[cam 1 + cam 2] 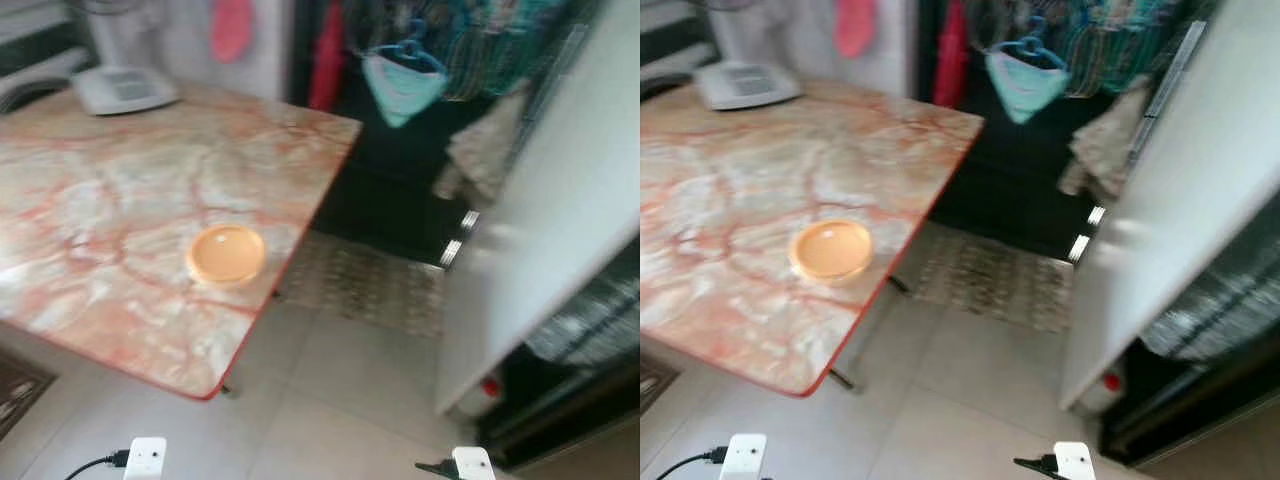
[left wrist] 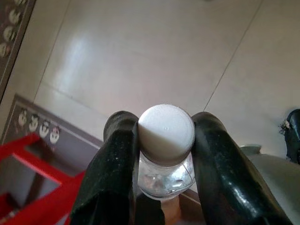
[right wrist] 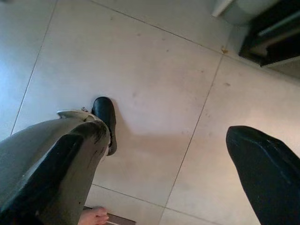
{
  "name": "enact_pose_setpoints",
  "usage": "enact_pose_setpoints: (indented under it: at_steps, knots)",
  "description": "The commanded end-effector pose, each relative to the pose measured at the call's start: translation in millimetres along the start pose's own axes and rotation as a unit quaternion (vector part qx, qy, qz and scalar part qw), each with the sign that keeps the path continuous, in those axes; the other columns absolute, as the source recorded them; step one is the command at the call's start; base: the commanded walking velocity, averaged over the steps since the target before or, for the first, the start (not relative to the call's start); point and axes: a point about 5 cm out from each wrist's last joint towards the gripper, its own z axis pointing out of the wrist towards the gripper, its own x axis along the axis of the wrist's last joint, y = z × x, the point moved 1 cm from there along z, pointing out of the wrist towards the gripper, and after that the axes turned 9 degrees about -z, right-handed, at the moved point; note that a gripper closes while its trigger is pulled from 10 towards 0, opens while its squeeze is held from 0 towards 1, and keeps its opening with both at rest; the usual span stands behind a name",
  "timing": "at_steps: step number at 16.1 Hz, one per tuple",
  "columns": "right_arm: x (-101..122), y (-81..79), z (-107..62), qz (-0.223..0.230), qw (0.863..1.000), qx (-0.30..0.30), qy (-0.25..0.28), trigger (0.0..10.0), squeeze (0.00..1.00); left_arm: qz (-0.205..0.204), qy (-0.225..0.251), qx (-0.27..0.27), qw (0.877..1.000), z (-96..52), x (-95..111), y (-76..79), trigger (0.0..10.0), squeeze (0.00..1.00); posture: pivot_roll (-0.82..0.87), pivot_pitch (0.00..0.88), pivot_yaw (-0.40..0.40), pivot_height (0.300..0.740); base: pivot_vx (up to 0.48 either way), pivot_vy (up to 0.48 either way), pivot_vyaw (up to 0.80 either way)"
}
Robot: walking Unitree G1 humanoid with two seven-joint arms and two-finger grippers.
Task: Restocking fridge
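Observation:
My left gripper is shut on a clear bottle with a white screw cap, one black finger on each side of the neck, held low over the tiled floor. My right gripper hangs open above the floor with nothing between its fingers. At the right stands the fridge, its dark door shut, beside a white panel and a dark gap with wrapped things. A small red-capped item sits low by the white panel's foot. The picture from the head is blurred.
A marble-patterned table with a red edge is at the left, bearing an orange round container and a white device. A patterned mat lies on the floor ahead. Clothes hang behind. A black foot stands on the tiles.

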Motion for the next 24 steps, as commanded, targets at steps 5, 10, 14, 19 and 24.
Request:
enact_pose_setpoints:
  at_steps: [5, 10, 14, 19, 24]
  knots:
    - [-0.9, 3.8, -0.6, -0.001, 1.0, -0.003, -0.004, 10.0, 0.0, 0.011, -0.003, -0.002, 1.0, 0.3, 0.7, 2.8, 10.0, 0.0, 0.13, 0.0, -0.068, 0.74, 0.0, -0.229, -0.79]
    - [-0.2, 3.5, -0.6, 0.006, 1.0, -0.003, 0.001, 10.0, 0.0, 0.012, -0.004, -0.003, 1.0, 0.4, 1.0, 2.9, 10.0, 0.0, 0.13, 0.0, -0.065, 0.74, 0.0, -0.318, -0.16]
    - [-0.4, 3.5, -0.6, 0.009, 1.0, -0.004, 0.001, 10.0, 0.0, 0.015, -0.004, -0.004, 1.0, 0.4, 1.0, 3.0, 10.0, 0.0, 0.13, 0.0, -0.063, 0.74, 0.0, -0.258, 0.0]
    - [-0.6, 3.9, -0.7, 0.009, 1.0, -0.005, 0.003, 10.0, 0.0, 0.014, -0.003, -0.006, 1.0, 0.2, 0.6, 3.6, 10.0, 0.0, 0.13, 0.0, -0.064, 0.74, 0.0, -0.259, 0.0]
    - [-0.1, 5.1, -0.8, 0.012, 1.0, -0.008, 0.005, 10.0, 0.0, 0.007, -0.005, -0.006, 1.0, 0.2, 0.2, 4.5, 10.0, 0.0, 0.13, 0.0, -0.067, 0.74, 0.0, -0.101, 0.0]
